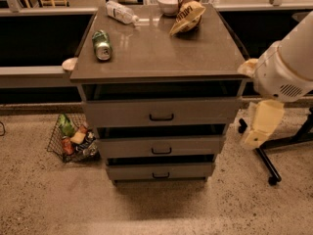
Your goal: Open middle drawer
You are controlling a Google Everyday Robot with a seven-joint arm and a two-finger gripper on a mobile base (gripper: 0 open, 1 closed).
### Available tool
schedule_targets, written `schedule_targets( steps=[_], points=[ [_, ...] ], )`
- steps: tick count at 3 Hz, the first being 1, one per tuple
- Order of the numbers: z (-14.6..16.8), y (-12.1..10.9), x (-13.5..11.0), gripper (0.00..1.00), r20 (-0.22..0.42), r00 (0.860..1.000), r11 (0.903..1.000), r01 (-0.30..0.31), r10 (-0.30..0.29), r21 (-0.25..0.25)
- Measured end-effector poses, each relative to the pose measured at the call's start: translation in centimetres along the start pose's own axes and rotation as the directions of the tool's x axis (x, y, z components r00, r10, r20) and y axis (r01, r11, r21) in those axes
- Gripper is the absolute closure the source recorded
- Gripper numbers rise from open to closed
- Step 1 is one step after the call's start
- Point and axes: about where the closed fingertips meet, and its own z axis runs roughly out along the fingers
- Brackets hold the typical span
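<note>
The middle drawer [195, 146] is the grey-brown front of medium height in the cabinet, between a taller front above and a narrower one below. Its small black bar handle [161, 151] sits at the centre. A dark gap runs above each front. My gripper [257, 127] hangs from the white arm [286, 67] to the right of the cabinet, level with the top and middle drawers. It is apart from the drawer's right end and holds nothing that I can see.
On the cabinet top [156, 58] lie a green can [101, 45], a plastic bottle [121, 12], a white bowl [167, 4] and a chip bag [187, 16]. A wire basket [72, 138] of snacks stands on the floor at the left. A black wheeled leg [266, 163] lies at the right.
</note>
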Motion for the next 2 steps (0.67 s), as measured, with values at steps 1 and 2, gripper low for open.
schedule_targets(
  steps=[1,2],
  points=[
    [5.5,1.1,-0.5,0.00,0.064,0.998,0.9956,0.019,-0.013,-0.091],
    [10.0,1.9,-1.7,0.00,0.143,0.990,0.9825,0.044,-0.018,-0.181]
  ],
)
